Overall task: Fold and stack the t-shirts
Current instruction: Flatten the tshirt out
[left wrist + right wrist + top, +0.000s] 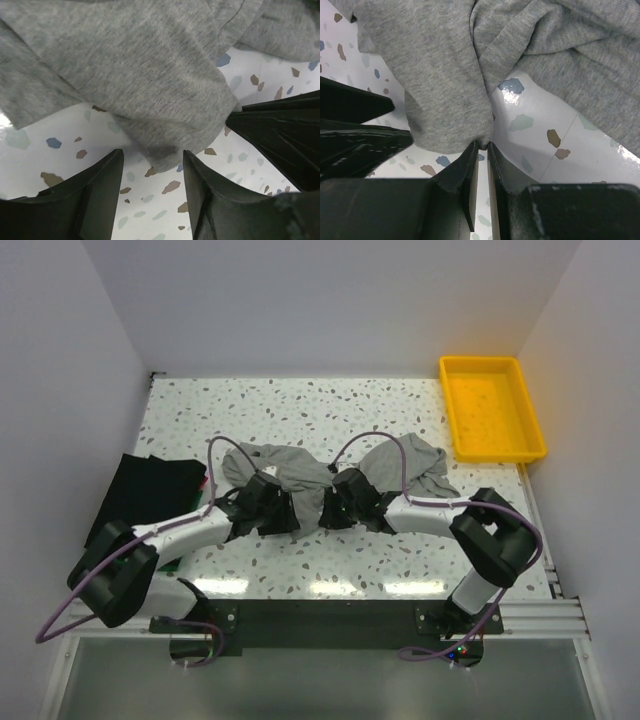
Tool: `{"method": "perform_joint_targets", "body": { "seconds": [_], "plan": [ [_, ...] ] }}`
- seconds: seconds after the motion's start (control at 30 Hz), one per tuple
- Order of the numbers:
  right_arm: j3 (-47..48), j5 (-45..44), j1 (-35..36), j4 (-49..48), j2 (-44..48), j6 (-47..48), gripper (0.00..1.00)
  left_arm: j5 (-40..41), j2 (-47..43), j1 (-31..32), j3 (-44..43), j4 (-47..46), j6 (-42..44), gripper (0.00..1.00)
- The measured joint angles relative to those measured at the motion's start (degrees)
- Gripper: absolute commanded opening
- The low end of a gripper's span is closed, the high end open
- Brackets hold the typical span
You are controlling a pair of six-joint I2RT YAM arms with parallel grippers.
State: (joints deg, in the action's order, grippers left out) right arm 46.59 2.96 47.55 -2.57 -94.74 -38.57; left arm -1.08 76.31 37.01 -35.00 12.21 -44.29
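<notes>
The heather-grey t-shirt (290, 465) lies crumpled in the middle of the table. Both grippers meet at its near edge. My left gripper (296, 512) is open; in the left wrist view a lobe of the grey shirt (150, 90) hangs down to the gap between its fingertips (152, 162), and nothing is pinched. My right gripper (482, 146) is shut on a fold at the grey shirt's (445, 75) lower edge. A folded black t-shirt (145, 492) lies at the table's left edge, partly under the left arm.
A yellow plastic tray (527, 450) sits at the back right corner. White walls close in the table on three sides. In each wrist view the other gripper's black body (280, 135) (355, 130) shows close alongside.
</notes>
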Motion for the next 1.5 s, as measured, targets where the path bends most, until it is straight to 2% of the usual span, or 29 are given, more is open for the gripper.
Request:
{"method": "perform_joint_targets", "body": {
  "seconds": [0.07,0.23,0.27,0.37,0.47,0.63,0.67,0.83,1.13,1.47,1.5],
  "plan": [
    [0.1,0.0,0.0,0.0,0.0,-0.1,0.17,0.0,2.5,0.9,0.0,-1.4,-0.5,0.49],
    [0.1,0.0,0.0,0.0,0.7,-0.5,0.17,0.1,4.7,2.4,-0.1,-3.4,-2.1,0.21],
    [0.1,0.0,0.0,0.0,0.8,-0.5,0.17,0.1,5.0,2.5,-0.1,-3.5,-2.3,0.13],
    [0.1,0.2,0.0,0.0,1.4,-0.6,0.19,0.7,5.1,2.9,-0.1,-3.4,-3.0,0.00],
    [0.2,0.7,0.0,0.0,1.9,-0.9,0.22,1.9,4.1,2.9,-0.1,-2.6,-3.2,0.00],
    [0.2,1.1,0.0,0.0,2.7,-1.5,0.44,4.8,-2.4,2.9,0.0,2.0,-4.6,0.00],
    [0.2,1.1,0.0,0.0,3.1,-1.9,0.47,5.5,-4.7,2.9,0.0,3.1,-4.9,0.00],
    [0.2,1.0,0.0,-0.4,4.3,-3.2,0.48,8.2,-14.2,2.9,0.3,7.2,-6.8,0.00],
    [-0.2,1.0,0.0,-4.3,1.8,-7.7,0.54,10.7,-21.6,2.9,4.5,15.3,-10.2,0.00],
    [-0.2,0.0,0.0,-7.4,-3.4,-10.0,0.52,13.5,-26.0,2.9,4.5,21.5,-11.7,0.00],
    [-0.2,-0.1,0.0,-7.8,-3.5,-10.1,0.47,13.6,-26.2,2.9,4.3,22.1,-11.7,0.00]
  ]
}}
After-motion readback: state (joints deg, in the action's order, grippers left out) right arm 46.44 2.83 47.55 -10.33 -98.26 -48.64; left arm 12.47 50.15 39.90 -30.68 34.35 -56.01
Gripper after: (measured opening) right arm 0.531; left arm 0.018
